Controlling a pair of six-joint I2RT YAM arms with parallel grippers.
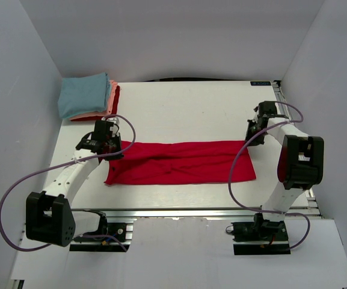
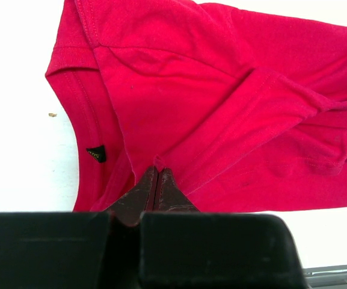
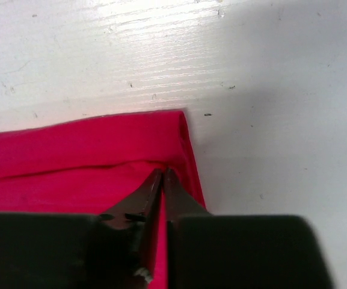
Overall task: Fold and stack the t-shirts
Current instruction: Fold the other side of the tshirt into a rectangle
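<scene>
Red t-shirt (image 1: 182,164), folded into a long band, lay across the near desk (image 1: 191,105). Left hand (image 2: 157,171), closed, pinched its collar end. Right hand (image 3: 163,172) sat at the opposite end, fingers nearly together, grip impossible to tell. Far left corner held a folded stack: light blue t-shirt (image 1: 84,95) over salmon-pink t-shirt (image 1: 111,96) over folded red t-shirt (image 1: 116,99).

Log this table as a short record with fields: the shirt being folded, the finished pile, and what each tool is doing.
shirt in work: bright red cloth t-shirt, flat as a long folded strip across the white table, collar end at left
finished pile: stack of folded cloth shirts, light blue on top, salmon-pink and red beneath, far left corner
left tool: shut on the red t-shirt's edge near the collar
right tool: tips nearly together at the hem-end corner; grip unclear
</scene>
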